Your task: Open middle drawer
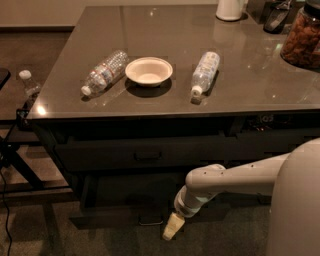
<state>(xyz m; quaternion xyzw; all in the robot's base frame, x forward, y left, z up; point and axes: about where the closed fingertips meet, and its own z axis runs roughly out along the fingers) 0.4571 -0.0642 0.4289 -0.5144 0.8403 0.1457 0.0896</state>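
The middle drawer (100, 156) is a wide dark front under the grey table top, with a small rectangular pull handle (147, 155) at its centre. It sits flush with the cabinet. My gripper (171, 228) is a pale wedge at the end of the white arm (215, 182). It hangs low near the floor, well below and slightly right of that handle, and holds nothing I can see. It is just right of the handle (150, 220) of the lower drawer (107, 216), which looks pulled out a little.
On the table top (250, 95) lie two plastic bottles (105, 72) (205, 72) and a white bowl (149, 71). A white jug (230, 9) and a jar (302, 35) stand at the back right. A dark stand with a small bottle (29, 82) is at the left.
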